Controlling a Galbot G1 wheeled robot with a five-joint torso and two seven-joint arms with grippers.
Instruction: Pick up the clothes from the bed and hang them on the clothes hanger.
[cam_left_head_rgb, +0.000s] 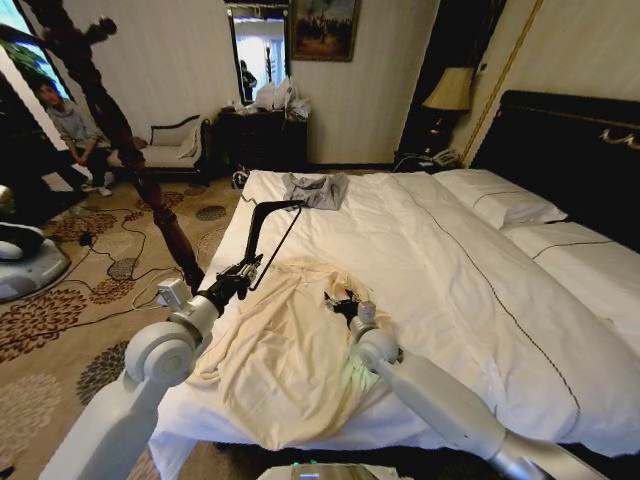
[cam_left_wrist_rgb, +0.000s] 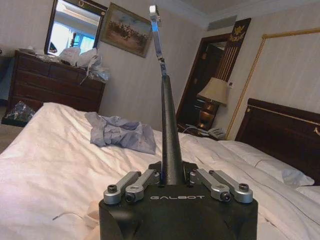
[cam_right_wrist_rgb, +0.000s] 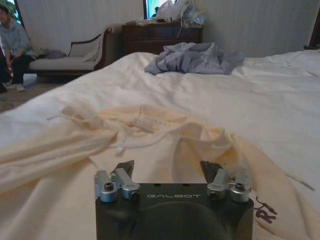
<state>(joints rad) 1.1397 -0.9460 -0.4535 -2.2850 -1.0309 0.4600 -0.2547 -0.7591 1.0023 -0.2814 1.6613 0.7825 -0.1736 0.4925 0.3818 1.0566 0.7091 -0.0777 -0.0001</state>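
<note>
Left gripper (cam_left_head_rgb: 243, 272): clamped on the hanger (cam_left_head_rgb: 268, 225), above the bed (cam_left_head_rgb: 450, 270).
Right gripper (cam_left_head_rgb: 340, 303): spread wide, low over the clothes (cam_left_head_rgb: 285, 350).

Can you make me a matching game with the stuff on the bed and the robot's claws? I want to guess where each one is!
Things:
1. clothes hanger
2. clothes
3. grey garment
4. right claw

Places or states:
A. bunched up at the far end of the bed
B. open, low over the cream fabric
C. held in the shut left claw
D. spread flat at the near edge of the bed

Pairs: 1-C, 2-D, 3-A, 4-B
</note>
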